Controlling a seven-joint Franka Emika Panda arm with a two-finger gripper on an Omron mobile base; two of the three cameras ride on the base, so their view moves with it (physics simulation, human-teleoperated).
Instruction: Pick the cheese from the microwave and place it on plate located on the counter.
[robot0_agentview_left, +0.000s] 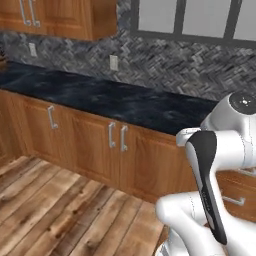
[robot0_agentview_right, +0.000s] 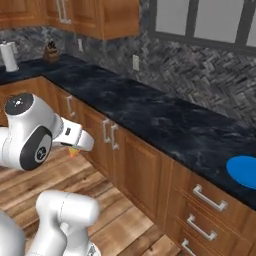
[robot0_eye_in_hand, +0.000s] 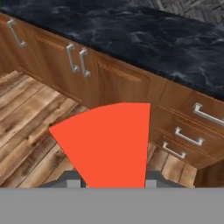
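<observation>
the gripper (robot0_eye_in_hand: 113, 183) is clamped on the cheese (robot0_eye_in_hand: 107, 142) out over the floor — the plate (robot0_agentview_right: 245, 171) lies well off to its right, on the counter (robot0_agentview_right: 165, 120).

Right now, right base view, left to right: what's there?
White roll on the counter → small brown thing by the backsplash → robot arm, cheese peeking at its hand → double cabinet doors → drawers → plate at the right edge of the counter.
</observation>
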